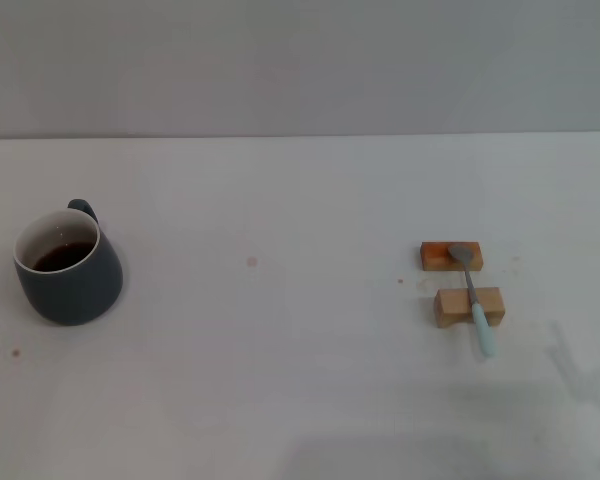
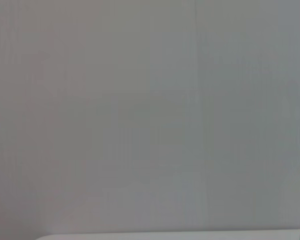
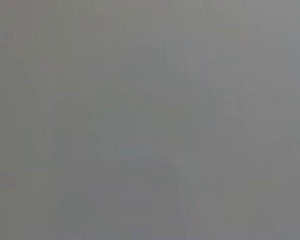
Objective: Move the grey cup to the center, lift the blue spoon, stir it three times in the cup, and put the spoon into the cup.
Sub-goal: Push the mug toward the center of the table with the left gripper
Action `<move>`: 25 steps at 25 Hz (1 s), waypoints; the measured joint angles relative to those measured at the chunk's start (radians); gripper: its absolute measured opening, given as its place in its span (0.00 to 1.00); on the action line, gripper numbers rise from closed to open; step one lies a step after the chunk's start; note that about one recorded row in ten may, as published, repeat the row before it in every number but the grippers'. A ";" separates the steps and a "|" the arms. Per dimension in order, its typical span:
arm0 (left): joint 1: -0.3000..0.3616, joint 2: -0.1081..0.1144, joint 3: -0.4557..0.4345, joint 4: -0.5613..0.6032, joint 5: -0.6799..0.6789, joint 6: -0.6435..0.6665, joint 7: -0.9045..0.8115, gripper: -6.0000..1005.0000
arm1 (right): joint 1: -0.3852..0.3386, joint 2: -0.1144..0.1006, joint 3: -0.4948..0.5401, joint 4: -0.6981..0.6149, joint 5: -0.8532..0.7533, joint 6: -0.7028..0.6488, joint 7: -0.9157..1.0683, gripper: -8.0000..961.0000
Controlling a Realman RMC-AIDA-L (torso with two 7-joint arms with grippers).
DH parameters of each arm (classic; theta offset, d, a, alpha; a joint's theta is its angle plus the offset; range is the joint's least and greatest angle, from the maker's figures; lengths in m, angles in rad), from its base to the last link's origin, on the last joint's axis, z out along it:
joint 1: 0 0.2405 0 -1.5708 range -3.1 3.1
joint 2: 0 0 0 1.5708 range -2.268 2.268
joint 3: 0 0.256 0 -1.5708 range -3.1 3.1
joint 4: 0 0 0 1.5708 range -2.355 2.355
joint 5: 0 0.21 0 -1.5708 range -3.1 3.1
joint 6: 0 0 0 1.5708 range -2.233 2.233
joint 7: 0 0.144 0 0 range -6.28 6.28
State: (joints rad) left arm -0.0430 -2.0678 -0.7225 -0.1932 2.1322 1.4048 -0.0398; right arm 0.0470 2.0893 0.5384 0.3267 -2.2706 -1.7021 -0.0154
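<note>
White table (image 1: 280, 400), matte and broad, with wide bare surface between the two object groups. At right, the blue spoon (image 1: 472, 298) lies bridging two small wooden blocks (image 1: 468, 306), metal bowl on the farther block, pale handle overhanging the nearer. At far left, near the table edge, the grey cup (image 1: 68, 267), rounded, holds dark liquid. Neither gripper appears; their state cannot be told. The left wrist view shows mostly a blank wall (image 2: 140, 110), with a strip of table and a bit of a dark object at the bottom.
</note>
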 joint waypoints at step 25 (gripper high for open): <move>-0.040 0.002 -0.074 0.034 -0.016 -0.079 0.015 0.72 | -0.007 0.000 -0.014 0.002 0.003 -0.008 0.000 0.83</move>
State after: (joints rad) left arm -0.0827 -2.0662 -0.7963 -0.1597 2.1159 1.3262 -0.0246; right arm 0.0398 2.0892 0.5245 0.3283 -2.2680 -1.7098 -0.0154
